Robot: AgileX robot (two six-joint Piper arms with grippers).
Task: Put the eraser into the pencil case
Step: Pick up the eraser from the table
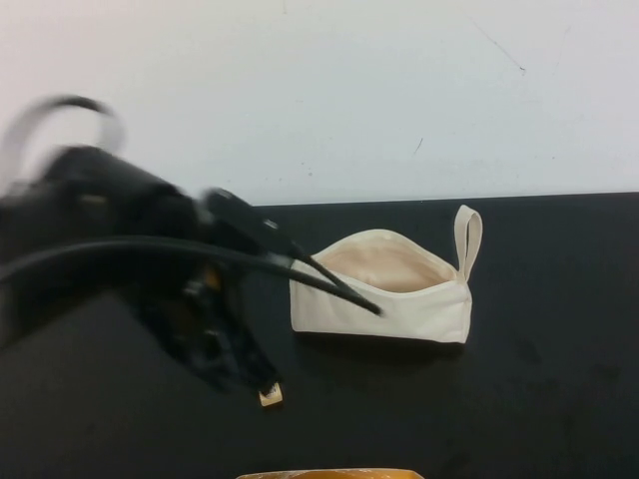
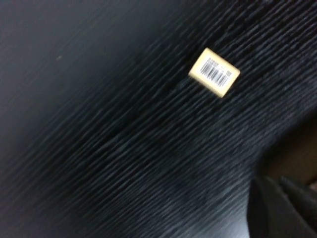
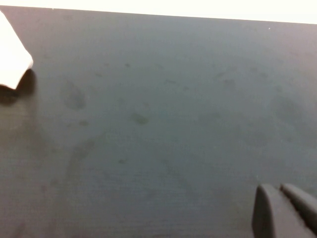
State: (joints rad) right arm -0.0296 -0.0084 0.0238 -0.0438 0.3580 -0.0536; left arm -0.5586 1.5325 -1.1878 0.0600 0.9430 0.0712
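Note:
The eraser (image 1: 270, 396), a tiny cream block with a barcode label, lies on the black table in front of and left of the pencil case (image 1: 384, 289). The case is a cream-white pouch lying open, its beige lining showing and its loop standing at the right end. My left gripper (image 1: 245, 371) is blurred, low over the table just left of the eraser and empty. In the left wrist view the eraser (image 2: 214, 72) lies apart from the shut gripper (image 2: 280, 198). My right gripper (image 3: 283, 201) is shut and empty over bare table. It is out of the high view.
A corner of the pouch (image 3: 12, 59) shows in the right wrist view. The left arm's black cable (image 1: 200, 249) hangs across the pouch's left end. A yellow-orange object (image 1: 329, 474) sits at the table's near edge. A white wall stands behind the table.

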